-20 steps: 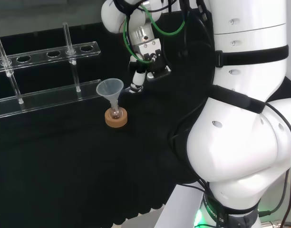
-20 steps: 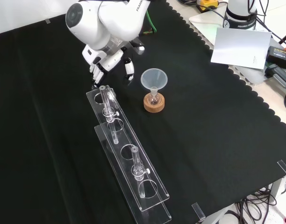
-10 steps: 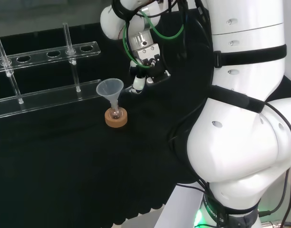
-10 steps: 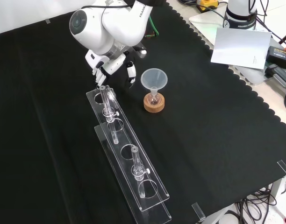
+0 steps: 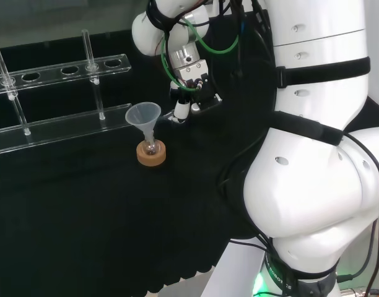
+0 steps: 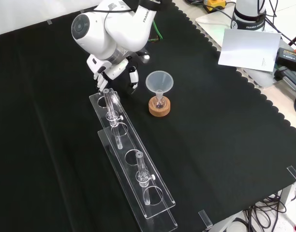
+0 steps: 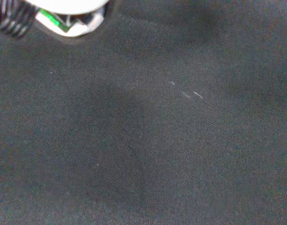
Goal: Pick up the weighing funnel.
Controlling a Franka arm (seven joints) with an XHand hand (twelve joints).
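Note:
My hand hangs low over the cloth, just beyond the far end of the clear tube rack in the front view. Its fingers point down at the cloth, spread apart from the thumb, and I see nothing between them. In the head view the hand is just right of the big funnel, with a fingertip close to the cloth. The wrist view looks at black cloth with a few faint glints; I cannot tell what they are.
The big funnel stands in a small flask on a cork ring, right of the hand in the front view. The rack holds two upright glass tubes. A white sheet lies off the cloth at the upper right.
The hand has come down and nearer to the rack's far end in the front view. In the head view its fingertip sits lower, closer to the cloth. The funnel and rack have not moved.

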